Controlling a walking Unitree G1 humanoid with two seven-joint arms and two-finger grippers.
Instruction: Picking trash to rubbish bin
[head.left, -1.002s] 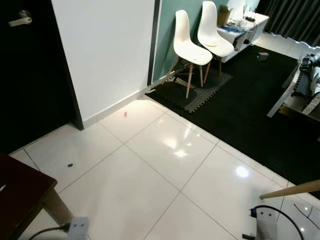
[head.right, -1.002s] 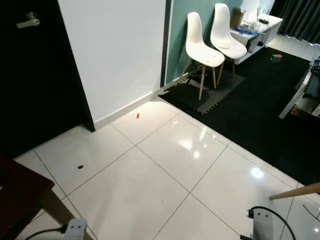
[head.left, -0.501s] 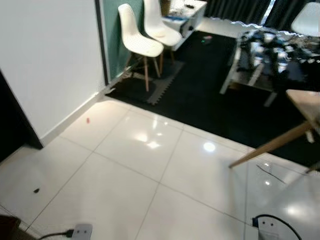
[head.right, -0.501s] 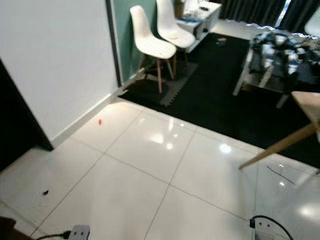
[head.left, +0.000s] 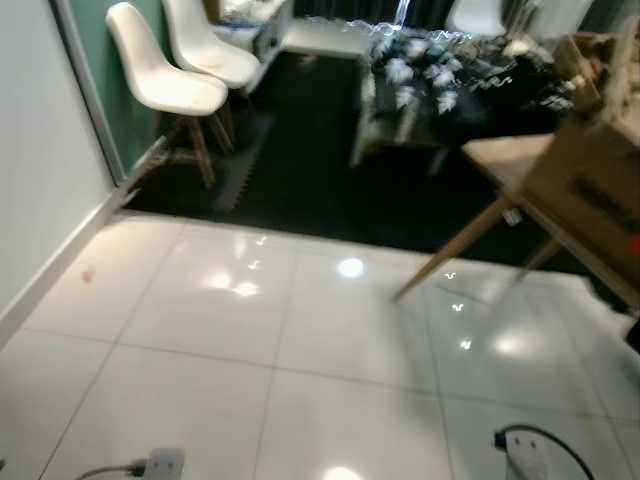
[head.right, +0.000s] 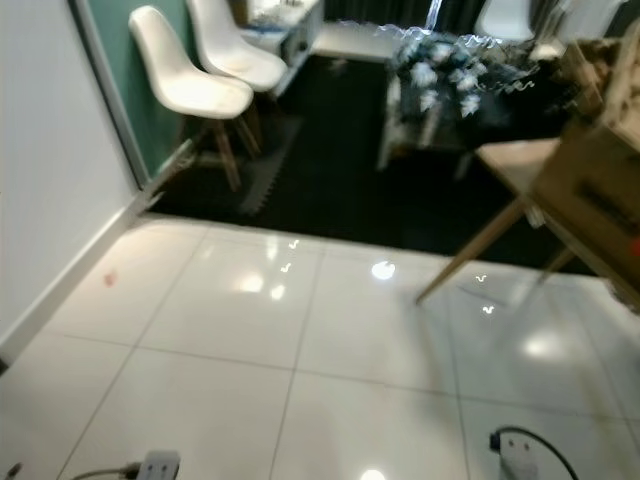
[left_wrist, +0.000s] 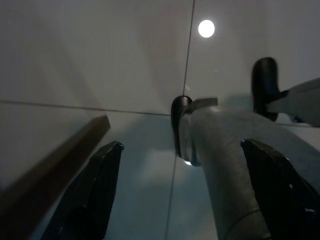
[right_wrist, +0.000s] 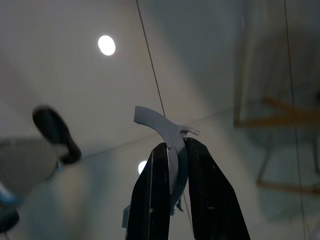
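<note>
Carrying step, with the bin yet to be found. Your right pincer (right_wrist: 175, 200) has its two black fingers pressed together on a thin, pale, curved scrap of trash (right_wrist: 162, 127), which sticks out past the fingertips above the glossy tiled floor (head.left: 300, 400); the scrap looks light and flimsy, so you may judge the hold sufficient but easily lost to a jolt. Your left pincer (left_wrist: 180, 200) hangs with its fingers spread wide apart and nothing between them, over the same floor, beside the robot's own grey leg (left_wrist: 230, 165). The head views are blurred, which suggests the body is turning; they show the white tiles giving way to a dark carpet (head.left: 330, 190), two white chairs (head.left: 180, 75) by the wall on the left, a cluttered low bench (head.left: 440, 80) further back, and a wooden bench (head.left: 520, 170) carrying a cardboard box (head.left: 590, 190) on the right. A small pink speck (head.left: 88, 274) lies on the tiles near the left wall; whether it is trash cannot be told. No rubbish bin can be made out here. The next move calls for you to keep the right fingers closed, search the room until the bin is seen, then walk to it and open over its mouth.
</note>
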